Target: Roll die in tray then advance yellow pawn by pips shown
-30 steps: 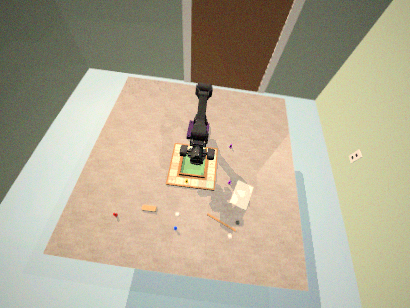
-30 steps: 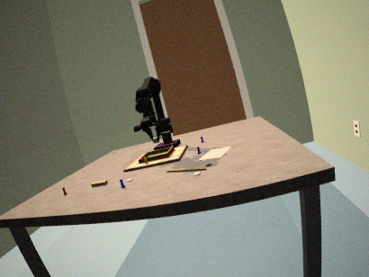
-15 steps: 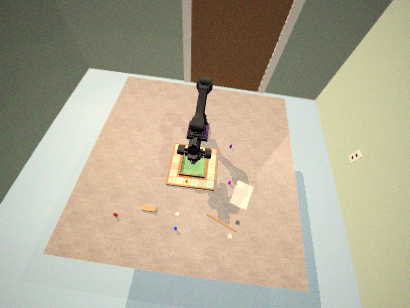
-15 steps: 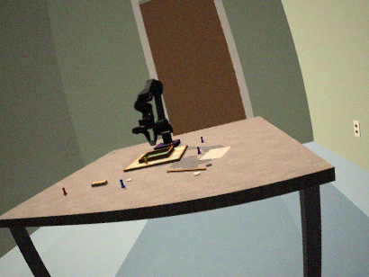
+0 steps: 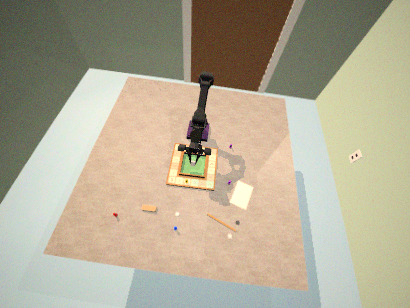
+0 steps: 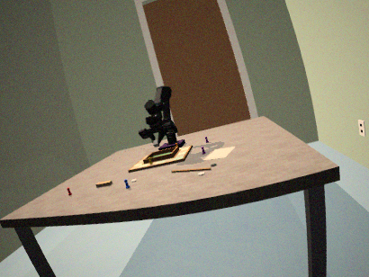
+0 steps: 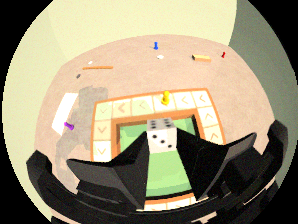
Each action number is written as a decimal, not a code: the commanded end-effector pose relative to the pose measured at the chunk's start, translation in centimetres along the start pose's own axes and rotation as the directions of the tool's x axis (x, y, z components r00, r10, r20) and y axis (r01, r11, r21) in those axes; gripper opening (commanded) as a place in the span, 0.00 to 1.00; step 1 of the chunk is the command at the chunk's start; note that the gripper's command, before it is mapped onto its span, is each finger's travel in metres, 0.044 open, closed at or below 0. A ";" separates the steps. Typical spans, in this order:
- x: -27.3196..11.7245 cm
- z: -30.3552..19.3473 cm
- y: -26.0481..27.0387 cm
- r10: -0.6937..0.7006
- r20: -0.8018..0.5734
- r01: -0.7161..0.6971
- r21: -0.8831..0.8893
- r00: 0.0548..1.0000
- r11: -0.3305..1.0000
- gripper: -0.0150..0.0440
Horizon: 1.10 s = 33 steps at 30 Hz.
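Observation:
My gripper (image 5: 193, 161) (image 6: 156, 143) (image 7: 160, 133) is shut on the white die (image 7: 162, 140), holding it above the tray (image 5: 192, 171) (image 6: 167, 155) (image 7: 165, 175). In the wrist view one die face shows three black pips and the upper face shows several. The tray has a green floor and brown walls, and sits in the middle of the square board (image 5: 172, 172) (image 6: 184, 155) (image 7: 102, 117), which has arrow squares around it. The yellow pawn (image 5: 186, 181) (image 6: 150, 160) (image 7: 166, 98) stands upright on the board's row farthest from the arm's base; that row's arrows point left in the wrist view.
A blue pawn (image 5: 175, 228) (image 7: 156, 45), a red pawn (image 5: 115, 215) (image 7: 223, 55), an orange block (image 5: 149, 208) (image 7: 202, 58) and a thin orange stick (image 5: 221, 222) (image 7: 98, 67) lie beyond the board. Purple pawns and a pale sheet (image 5: 242, 195) (image 7: 64, 112) are beside it.

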State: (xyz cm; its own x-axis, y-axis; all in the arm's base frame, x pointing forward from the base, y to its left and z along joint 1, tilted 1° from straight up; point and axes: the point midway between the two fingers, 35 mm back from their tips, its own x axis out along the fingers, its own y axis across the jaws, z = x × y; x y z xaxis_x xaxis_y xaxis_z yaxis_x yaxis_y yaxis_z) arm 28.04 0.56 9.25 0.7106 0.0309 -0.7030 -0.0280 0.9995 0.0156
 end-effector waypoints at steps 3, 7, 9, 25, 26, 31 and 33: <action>-0.3 0.1 0.0 0.005 0.076 -0.005 0.005 0.997 1.000 0.25; -3.1 0.4 0.0 0.005 0.075 -0.005 0.005 0.997 1.000 0.25; -4.4 0.3 0.0 0.005 0.074 -0.005 0.005 0.997 1.000 0.25; -4.4 0.3 -0.1 0.000 0.075 -0.001 0.007 0.997 1.000 0.25; -4.4 0.3 -0.1 0.000 0.075 -0.001 0.007 0.997 1.000 0.30; -4.4 0.3 -0.1 0.000 0.075 -0.001 0.007 0.997 1.000 0.52; -4.4 0.3 -0.1 0.000 0.075 -0.001 0.007 0.997 1.000 0.61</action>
State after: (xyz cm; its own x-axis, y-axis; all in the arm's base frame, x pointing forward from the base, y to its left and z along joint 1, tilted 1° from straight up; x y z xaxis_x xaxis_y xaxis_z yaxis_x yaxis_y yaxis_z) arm 25.06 0.37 12.49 0.7602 0.0319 -0.6489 -0.0234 0.9995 0.0217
